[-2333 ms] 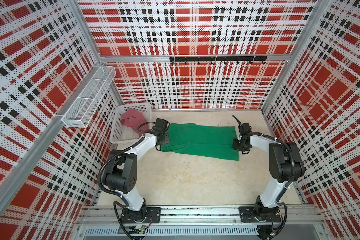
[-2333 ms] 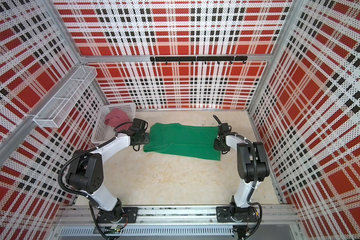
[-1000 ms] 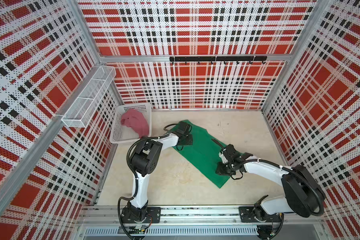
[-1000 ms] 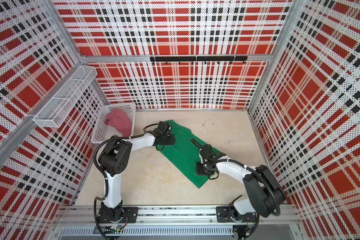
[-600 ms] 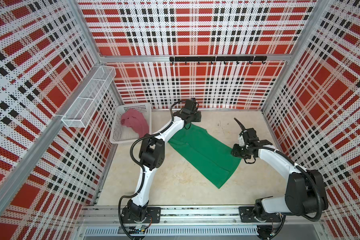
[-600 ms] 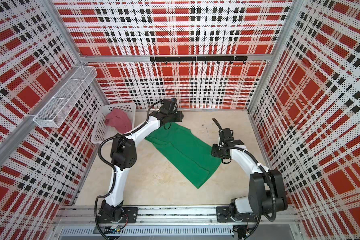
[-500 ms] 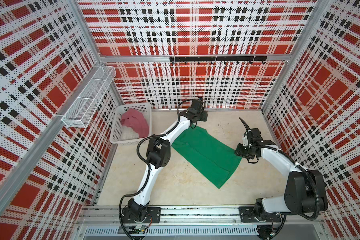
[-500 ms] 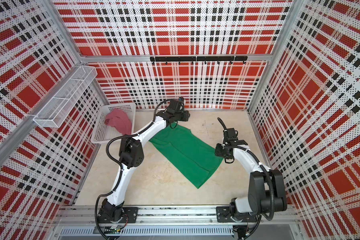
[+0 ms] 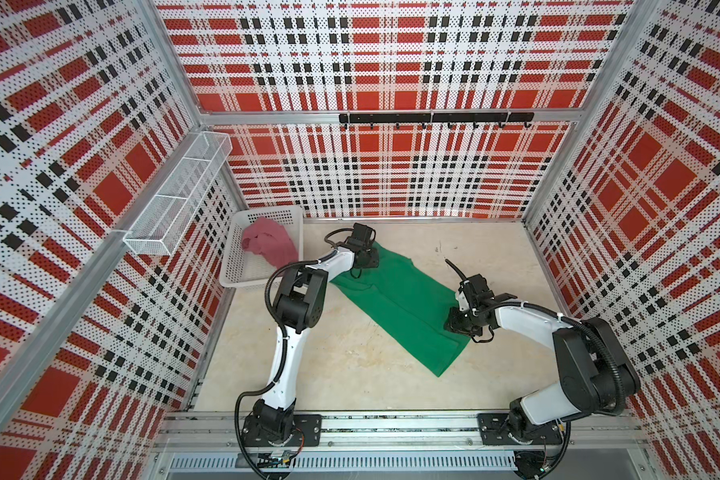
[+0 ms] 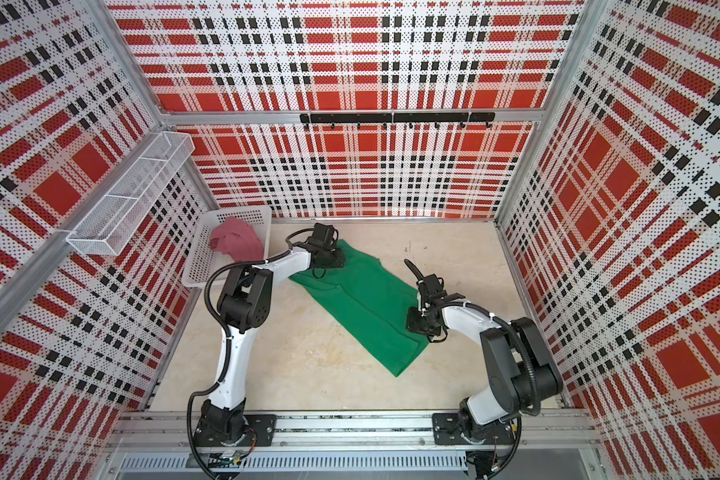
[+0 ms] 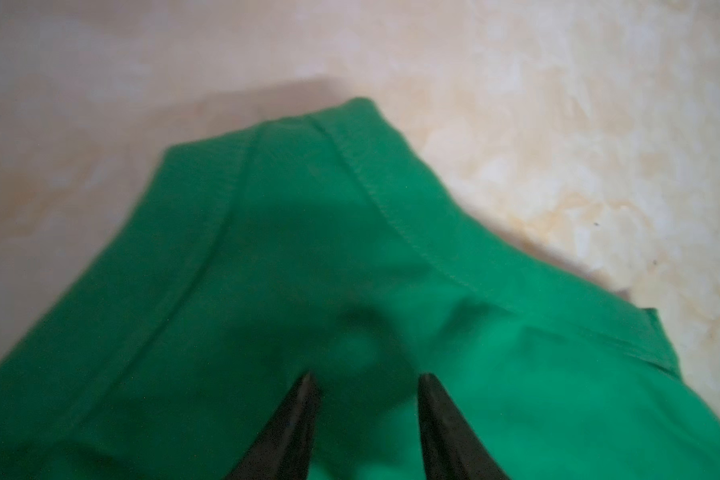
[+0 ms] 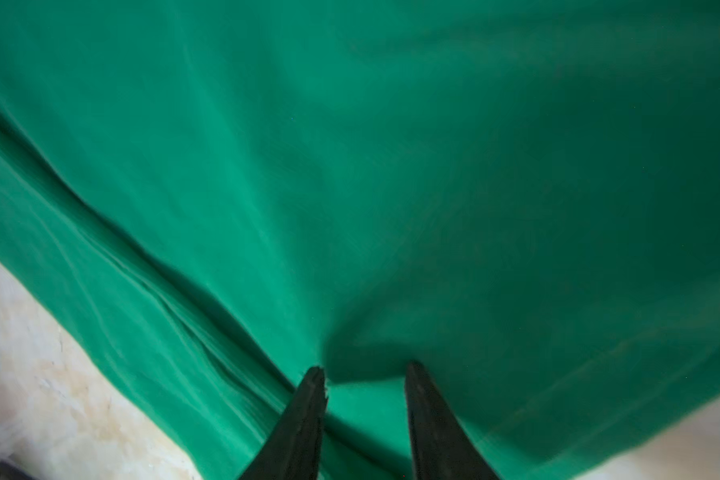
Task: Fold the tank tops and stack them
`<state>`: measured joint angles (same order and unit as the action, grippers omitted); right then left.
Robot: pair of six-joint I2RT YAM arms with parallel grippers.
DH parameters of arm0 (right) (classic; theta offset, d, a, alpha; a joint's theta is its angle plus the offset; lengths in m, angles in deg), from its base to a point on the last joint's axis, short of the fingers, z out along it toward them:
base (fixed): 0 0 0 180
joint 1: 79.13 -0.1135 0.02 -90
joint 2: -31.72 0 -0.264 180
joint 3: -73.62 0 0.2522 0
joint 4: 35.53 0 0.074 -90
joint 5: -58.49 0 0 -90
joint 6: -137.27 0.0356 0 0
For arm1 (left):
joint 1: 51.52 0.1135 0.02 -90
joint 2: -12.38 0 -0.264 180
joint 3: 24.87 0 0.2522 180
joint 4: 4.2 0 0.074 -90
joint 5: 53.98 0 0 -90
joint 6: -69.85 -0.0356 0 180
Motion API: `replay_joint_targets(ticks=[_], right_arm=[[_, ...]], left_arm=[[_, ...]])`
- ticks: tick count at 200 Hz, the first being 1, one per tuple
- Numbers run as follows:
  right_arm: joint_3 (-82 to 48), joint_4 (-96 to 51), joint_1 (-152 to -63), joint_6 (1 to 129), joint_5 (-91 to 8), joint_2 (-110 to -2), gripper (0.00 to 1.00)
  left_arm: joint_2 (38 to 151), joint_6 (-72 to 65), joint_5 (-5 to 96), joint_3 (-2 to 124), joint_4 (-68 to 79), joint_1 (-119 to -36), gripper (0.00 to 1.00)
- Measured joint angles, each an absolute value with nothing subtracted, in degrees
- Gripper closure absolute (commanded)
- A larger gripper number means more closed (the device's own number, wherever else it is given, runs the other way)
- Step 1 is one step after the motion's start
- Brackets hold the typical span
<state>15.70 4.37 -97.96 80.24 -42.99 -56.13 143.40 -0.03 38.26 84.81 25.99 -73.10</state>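
Here, the green tank top (image 9: 404, 303) lies flat on the surface (image 9: 341, 374), slanted across its middle.

Its long axis runs from far left, near the basket (image 9: 231, 253), to near right, with the shoulder end pointing far left and the straight hem near right. It is plain bright green and mostly smooth, with one long crease beside its near edge and stitched edging at the shoulder end in the left wrist view. The left end effector (image 9: 368, 261) sits on the shoulder end and the right end effector (image 9: 458, 325) on the far edge close to the hem. Both have their jaws parted and their tips down on the cloth. The pink tank top (image 9: 269, 243) lies crumpled in the basket.
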Motion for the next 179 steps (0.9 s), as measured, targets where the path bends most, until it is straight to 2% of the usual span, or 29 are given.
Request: replay_joint_targets(ticks=[54, 90, 114, 144, 179], right_arm=[[11.3, 4.4, -95.0, 78.3, -40.2, -58.0, 0.63], [7.3, 4.8, -90.4, 75.0, -40.5, -58.3, 0.62], [3.4, 5.9, -88.0, 72.5, -40.9, -58.4, 0.61], [-0.7, 6.7, -87.2, 70.2, -41.5, -58.6, 0.61], [1.7, 7.1, -91.0, 70.7, -42.6, -58.5, 0.62]], left_arm=[[127.0, 7.1, 37.1, 53.4, 7.3, -74.3, 0.55], [112.8, 15.2, 35.1, 32.8, 0.0, -78.8, 0.54], [107.6, 17.7, 34.2, 29.9, 4.5, -80.1, 0.52], [105.2, 17.9, 32.5, 31.9, 13.6, -77.8, 0.48], [104.3, 16.1, 31.0, 34.0, 18.1, -73.8, 0.48]])
